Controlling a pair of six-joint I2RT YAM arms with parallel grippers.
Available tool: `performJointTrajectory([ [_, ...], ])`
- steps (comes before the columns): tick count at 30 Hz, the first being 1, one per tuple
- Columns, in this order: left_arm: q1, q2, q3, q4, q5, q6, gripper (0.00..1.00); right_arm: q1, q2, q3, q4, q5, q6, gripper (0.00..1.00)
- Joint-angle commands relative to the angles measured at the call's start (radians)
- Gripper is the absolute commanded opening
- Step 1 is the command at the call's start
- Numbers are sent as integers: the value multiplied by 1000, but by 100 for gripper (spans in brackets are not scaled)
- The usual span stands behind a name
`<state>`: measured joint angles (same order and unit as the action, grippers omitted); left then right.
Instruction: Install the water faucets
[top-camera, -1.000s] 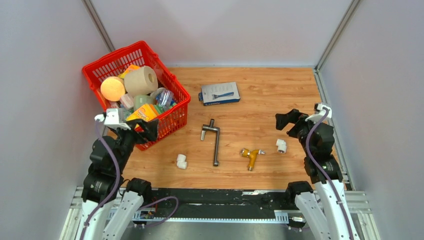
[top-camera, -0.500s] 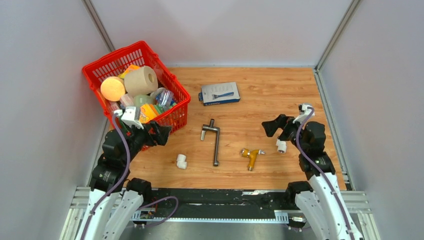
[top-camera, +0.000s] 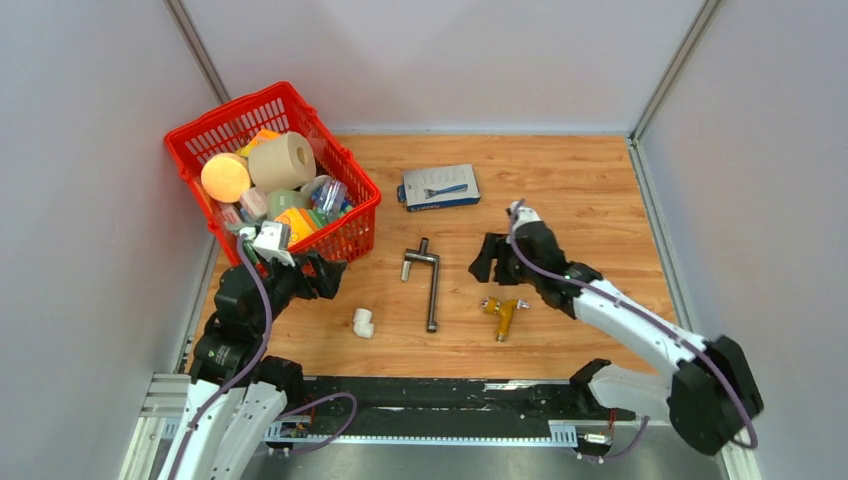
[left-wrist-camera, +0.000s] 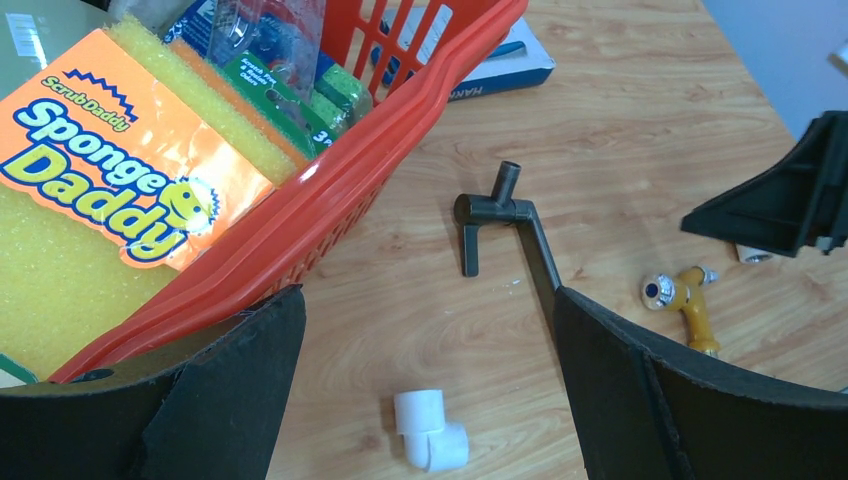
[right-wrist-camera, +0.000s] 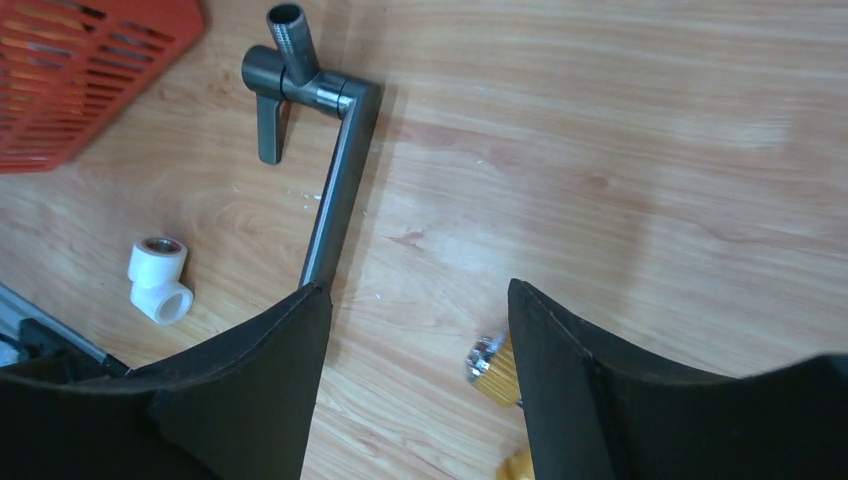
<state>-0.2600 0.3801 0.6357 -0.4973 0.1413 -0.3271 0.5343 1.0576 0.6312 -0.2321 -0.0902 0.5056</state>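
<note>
The water faucet (top-camera: 433, 293), a dark grey L-shaped tube with a short crossbar, lies flat in the middle of the wooden table. My right gripper (top-camera: 487, 260) hovers just right of it, open, with bare wood and part of the yellow tap showing between its fingers. In the right wrist view the faucet (right-wrist-camera: 340, 190) runs up from the left fingertip of that gripper (right-wrist-camera: 418, 290). My left gripper (top-camera: 330, 277) is open beside the basket. In its wrist view a white elbow fitting (left-wrist-camera: 430, 430) lies below this gripper (left-wrist-camera: 425, 300) and the faucet (left-wrist-camera: 495, 212) lies beyond.
A red basket (top-camera: 366, 200) full of household goods stands at the back left, close to the left gripper. A yellow tap (top-camera: 503, 312) lies under the right arm, a white elbow fitting (top-camera: 363, 322) lies left of the faucet, and a blue razor box (top-camera: 440, 187) sits behind it.
My right arm has swung from the table's right edge to the middle beside the faucet, and its jaws have narrowed somewhat. The left gripper has edged right along the basket.
</note>
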Motion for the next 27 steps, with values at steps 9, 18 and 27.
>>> performJointTrajectory([
  [9,5,-9,-2,25,-28,19,100,418,524,360,-58,349,249,62],
  [18,4,-10,-1,25,-29,20,100,518,757,516,-236,550,298,50],
  [27,5,-12,-4,25,-29,20,99,532,815,532,-250,564,297,49],
])
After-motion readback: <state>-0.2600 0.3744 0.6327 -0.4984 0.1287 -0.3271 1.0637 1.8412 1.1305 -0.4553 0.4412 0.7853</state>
